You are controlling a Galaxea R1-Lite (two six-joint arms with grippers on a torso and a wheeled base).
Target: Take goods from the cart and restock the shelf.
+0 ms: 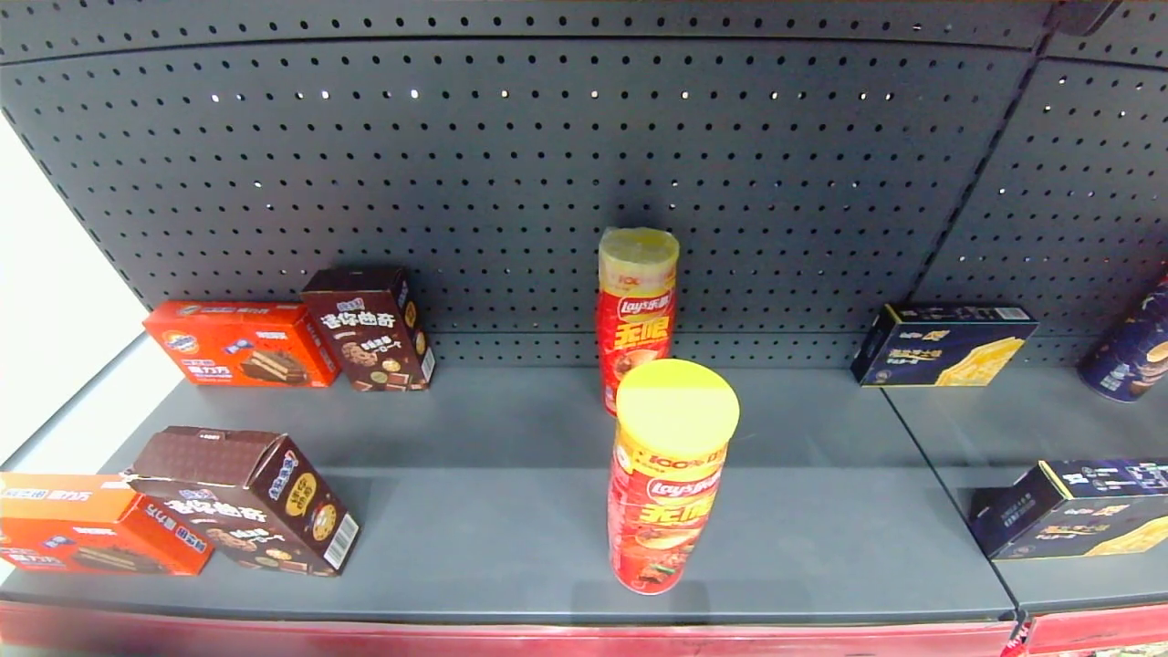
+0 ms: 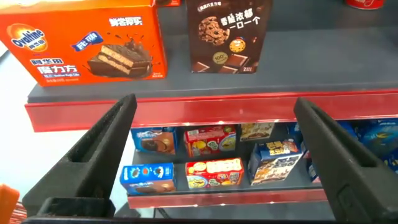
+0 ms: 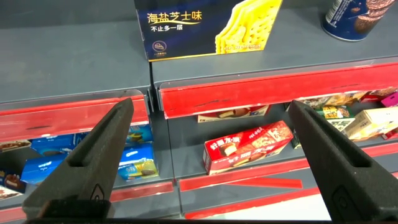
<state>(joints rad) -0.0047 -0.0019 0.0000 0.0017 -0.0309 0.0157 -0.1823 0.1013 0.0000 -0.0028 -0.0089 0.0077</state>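
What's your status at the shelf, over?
Left gripper, right gripper: jaws open, empty. Front chip can and rear chip can upright mid shelf. Brown box left, blue box right, both apart from the cans.

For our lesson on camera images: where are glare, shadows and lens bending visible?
Head view: blown-out white left of the rear orange box; the back panel bows at its top; the front can throws a faint shadow on the shelf. Right wrist view: sheen on the red shelf edge.
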